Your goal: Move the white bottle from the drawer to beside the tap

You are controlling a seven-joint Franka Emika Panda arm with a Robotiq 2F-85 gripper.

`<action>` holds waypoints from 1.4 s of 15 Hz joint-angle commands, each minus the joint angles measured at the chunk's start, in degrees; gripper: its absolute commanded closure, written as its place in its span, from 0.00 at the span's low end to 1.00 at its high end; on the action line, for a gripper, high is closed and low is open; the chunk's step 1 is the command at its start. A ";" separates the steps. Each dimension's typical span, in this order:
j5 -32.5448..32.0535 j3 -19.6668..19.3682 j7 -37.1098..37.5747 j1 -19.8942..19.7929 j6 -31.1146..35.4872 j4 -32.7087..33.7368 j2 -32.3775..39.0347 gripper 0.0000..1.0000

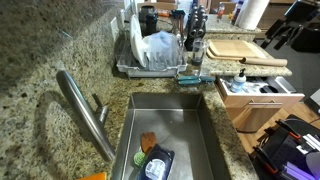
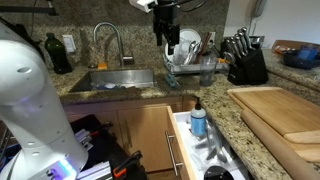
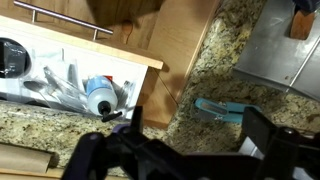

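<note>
White bottle (image 2: 198,121) in drawer (image 2: 176,146); tool (image 2: 170,44) high overhead, jaws apart.

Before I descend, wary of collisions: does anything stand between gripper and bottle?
Nothing visible. The gripper hangs above the counter; the bottle stands in the open drawer, its cap uncovered.

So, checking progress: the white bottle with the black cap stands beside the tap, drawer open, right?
No: the white bottle with the black cap stands in the open wooden drawer, not beside the curved metal tap, as an exterior view shows.
</note>
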 commanded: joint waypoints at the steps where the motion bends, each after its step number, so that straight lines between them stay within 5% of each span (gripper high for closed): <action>1: 0.86 1.64 -0.59 -1.66 0.18 0.16 1.19 0.00; 3: 0.83 1.83 -0.57 -1.62 0.17 0.32 1.36 0.00; 10: 1.19 0.97 14.52 -7.72 15.92 4.43 21.60 0.00; 11: 0.27 1.30 11.27 -7.14 14.44 1.45 16.33 0.00; 15: 0.14 1.59 11.61 -7.31 15.00 2.11 18.08 0.00; 21: 0.35 1.17 30.06 -9.92 14.11 5.27 25.94 0.00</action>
